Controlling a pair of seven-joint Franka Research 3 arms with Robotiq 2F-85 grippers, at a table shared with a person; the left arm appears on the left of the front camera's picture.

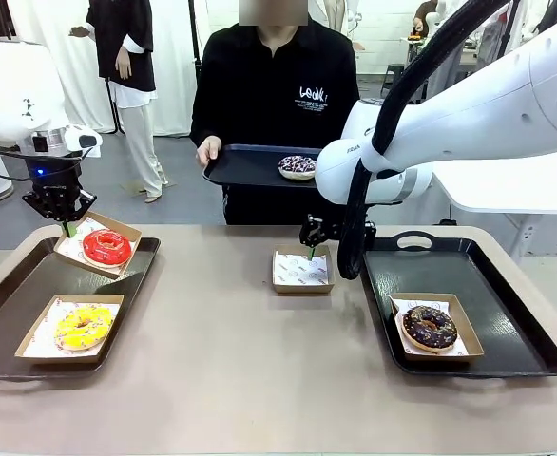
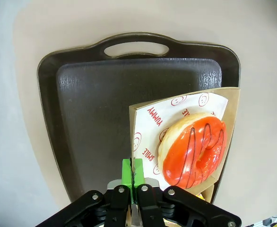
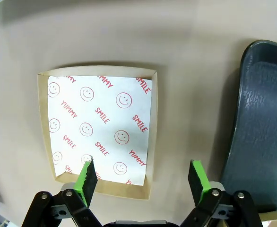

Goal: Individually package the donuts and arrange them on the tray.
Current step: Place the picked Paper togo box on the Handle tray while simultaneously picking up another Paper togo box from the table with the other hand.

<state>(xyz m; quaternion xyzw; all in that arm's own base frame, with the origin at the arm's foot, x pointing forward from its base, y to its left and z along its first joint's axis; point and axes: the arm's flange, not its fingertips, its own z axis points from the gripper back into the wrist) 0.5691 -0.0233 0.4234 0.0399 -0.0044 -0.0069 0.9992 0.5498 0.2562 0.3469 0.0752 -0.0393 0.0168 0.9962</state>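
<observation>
Left fingers [image 2: 126, 172]: pinched shut on the left edge of the paper box [image 2: 230, 118] holding the red donut [image 2: 195, 149]; the box hangs tilted over the left tray [image 2: 96, 118].
Right fingers [image 3: 87, 172]: spread wide and holding nothing, above the empty box [image 3: 96, 71] on the counter [image 1: 231, 361].
Other donuts: the yellow donut [image 1: 82, 326] is boxed on the left tray. The chocolate donut [image 1: 429, 328] is boxed on the right tray [image 1: 507, 313]. The sprinkled donut [image 1: 297, 166] sits bare on the person's tray [image 1: 245, 166].
Handling: probably light and soft, with glaze that smears. The thin card likely bends, so grip the rims and keep the boxes level.
Room: open tray floor beside the yellow donut, with raised rims to clear. The empty box sits just beside the right tray.
</observation>
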